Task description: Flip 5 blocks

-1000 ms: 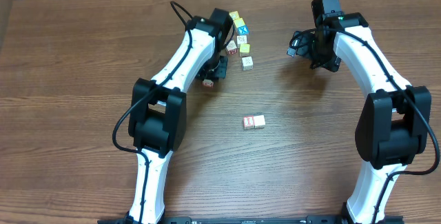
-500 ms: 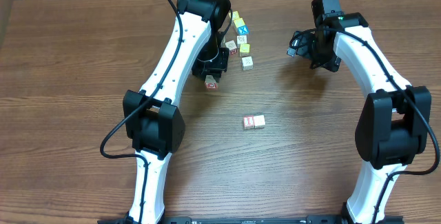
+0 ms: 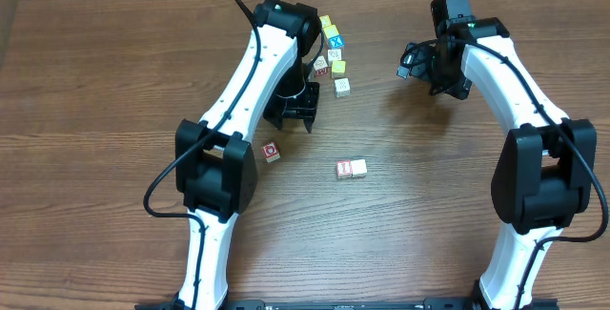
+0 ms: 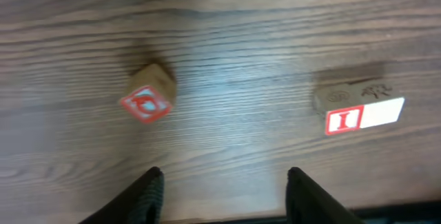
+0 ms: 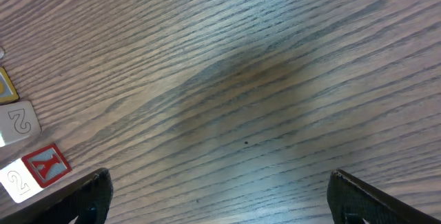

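Beyond the left gripper (image 4: 225, 177), whose black jaws stand apart around nothing, a small pale wooden cube with a red ringed face (image 4: 146, 102) lies skewed on the brown grained table (image 4: 241, 52), well apart from a touching pair of cream cubes (image 4: 362, 112), one red-lettered. Closing across its corners would likely spin the light, smooth-painted block away or tip it onto the wrong face. The right gripper (image 5: 220, 179) hangs wide and empty
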`<action>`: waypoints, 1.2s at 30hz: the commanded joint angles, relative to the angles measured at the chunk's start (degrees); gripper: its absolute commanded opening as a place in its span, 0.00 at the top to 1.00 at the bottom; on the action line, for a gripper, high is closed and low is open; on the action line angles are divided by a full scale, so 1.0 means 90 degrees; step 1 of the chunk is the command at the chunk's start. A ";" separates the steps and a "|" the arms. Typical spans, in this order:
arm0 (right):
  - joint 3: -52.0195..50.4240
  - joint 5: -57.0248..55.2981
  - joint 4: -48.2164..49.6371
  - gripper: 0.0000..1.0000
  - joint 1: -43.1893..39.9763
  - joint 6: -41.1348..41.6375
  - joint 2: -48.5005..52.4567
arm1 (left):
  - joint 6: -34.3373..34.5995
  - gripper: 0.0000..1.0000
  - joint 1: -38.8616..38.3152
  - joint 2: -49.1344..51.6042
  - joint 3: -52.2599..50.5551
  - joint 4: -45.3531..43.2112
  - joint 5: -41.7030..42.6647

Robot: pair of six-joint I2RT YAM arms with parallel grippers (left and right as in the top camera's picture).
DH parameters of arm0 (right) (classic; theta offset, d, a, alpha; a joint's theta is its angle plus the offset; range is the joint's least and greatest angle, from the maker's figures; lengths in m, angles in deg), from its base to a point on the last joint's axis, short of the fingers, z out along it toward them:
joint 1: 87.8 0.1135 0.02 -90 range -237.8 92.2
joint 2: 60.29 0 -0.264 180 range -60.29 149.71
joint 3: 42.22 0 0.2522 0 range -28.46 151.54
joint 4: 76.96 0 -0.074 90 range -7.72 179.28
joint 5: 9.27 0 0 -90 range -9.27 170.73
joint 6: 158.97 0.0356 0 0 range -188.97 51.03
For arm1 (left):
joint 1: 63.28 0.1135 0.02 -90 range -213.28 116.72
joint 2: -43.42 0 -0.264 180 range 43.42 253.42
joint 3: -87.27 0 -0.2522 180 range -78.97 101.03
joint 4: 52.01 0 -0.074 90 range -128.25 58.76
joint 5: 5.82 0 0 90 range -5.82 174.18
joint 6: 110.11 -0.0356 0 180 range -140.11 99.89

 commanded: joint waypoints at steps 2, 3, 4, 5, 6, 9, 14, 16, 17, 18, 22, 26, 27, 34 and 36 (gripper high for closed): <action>0.0085 0.0005 0.0041 0.00 0.0012 -0.0039 -0.0017 | 0.0566 0.77 0.0168 -0.1064 0.0000 -0.0046 -0.0537; 0.0085 0.0005 0.0041 0.00 0.0012 -0.0041 -0.0017 | 0.0712 0.92 0.0165 -0.1290 -0.0007 -0.0036 -0.0644; 0.0085 0.0005 0.0041 0.00 0.0012 -0.0041 -0.0017 | 0.0814 0.96 0.0165 -0.1372 -0.0015 -0.0010 -0.0733; 0.0085 0.0005 0.0041 0.00 0.0012 -0.0039 -0.0017 | 0.0908 0.96 0.0165 -0.1426 -0.0019 0.0032 -0.0799; 0.0085 0.0005 0.0041 0.00 0.0012 -0.0039 -0.0017 | 0.0920 0.96 0.0165 -0.1481 -0.0049 0.0034 -0.0758; 0.0085 0.0005 0.0041 0.00 0.0012 -0.0039 -0.0017 | 0.0923 0.96 0.0165 -0.1644 -0.0287 0.0032 -0.0556; 0.0085 0.0005 0.0041 0.00 0.0012 -0.0041 -0.0017 | 0.1020 0.96 0.0153 -0.1936 -0.0920 0.0022 -0.0610; 0.0085 0.0005 0.0041 0.00 0.0012 -0.0039 -0.0017 | 0.1039 0.95 0.0112 -0.2147 -0.1338 -0.0097 -0.0750; 0.0085 0.0005 0.0041 0.00 0.0012 -0.0039 -0.0017 | 0.1129 0.95 0.0075 -0.2319 -0.1647 -0.0253 -0.0903; 0.0085 0.0005 0.0041 0.00 0.0012 -0.0041 -0.0017 | 0.1171 0.95 0.0061 -0.2480 -0.1909 -0.0435 -0.0976; 0.0085 0.0005 0.0041 0.00 0.0012 -0.0041 -0.0017 | 0.1596 0.96 0.0053 -0.3393 -0.3249 -0.1518 -0.1049; 0.0085 0.0005 0.0041 0.00 0.0012 -0.0041 -0.0017 | 0.1996 0.63 0.0112 -0.4068 -0.4602 -0.2902 -0.1052; 0.0085 0.0005 0.0039 0.00 0.0012 -0.0039 -0.0017 | 0.2025 0.35 0.0112 -0.4095 -0.4838 -0.3160 -0.1052; 0.0085 0.0005 0.0041 0.00 0.0012 -0.0039 -0.0017 | 0.2120 0.40 0.0182 -0.3645 -0.6154 -0.4911 -0.1239; 0.0085 0.0005 0.0041 0.00 0.0012 -0.0041 -0.0017 | 0.2164 0.44 0.0257 -0.3419 -0.6239 -0.5221 -0.1285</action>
